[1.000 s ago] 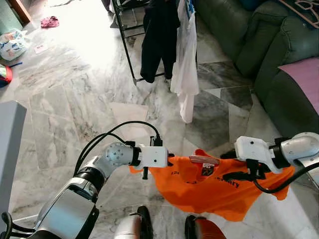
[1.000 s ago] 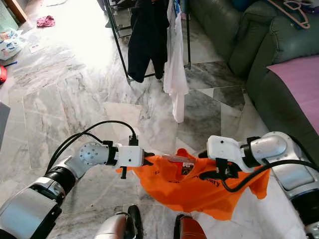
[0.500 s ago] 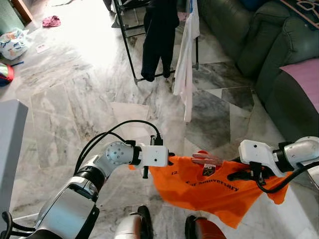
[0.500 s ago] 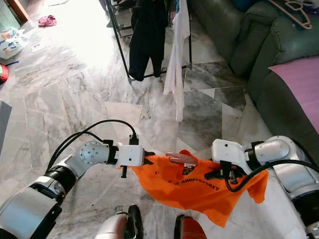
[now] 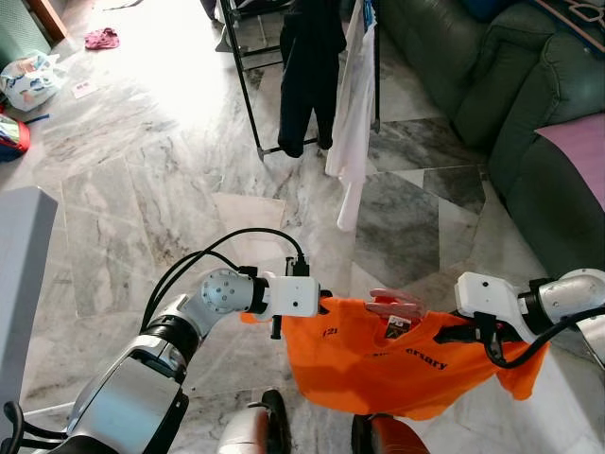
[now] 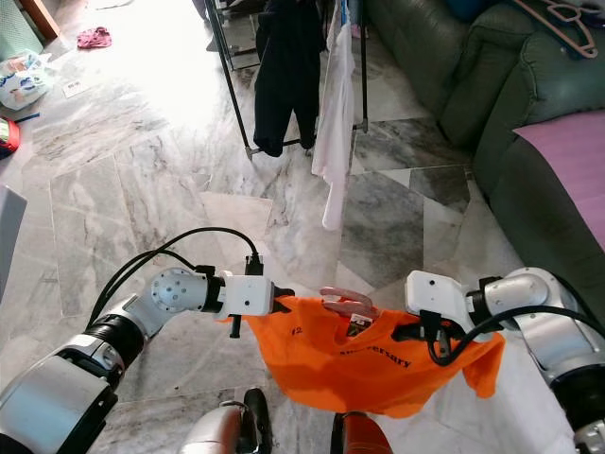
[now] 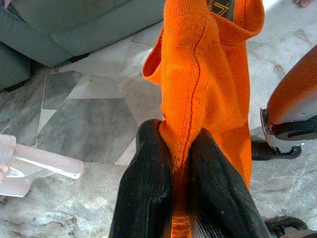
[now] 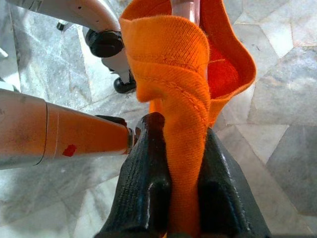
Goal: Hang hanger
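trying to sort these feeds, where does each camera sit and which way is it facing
Left eye view and right eye view: on the head, looking forward and down; both silver arms hold the orange shirt spread, clothes rack beyond.
Left wrist view: along the left gripper, jaws clamped on orange cloth.
Right wrist view: along the right gripper, jaws clamped on the shirt.
Shared: the shirt shows in all four; the pink hanger in its collar shows in both eye views.
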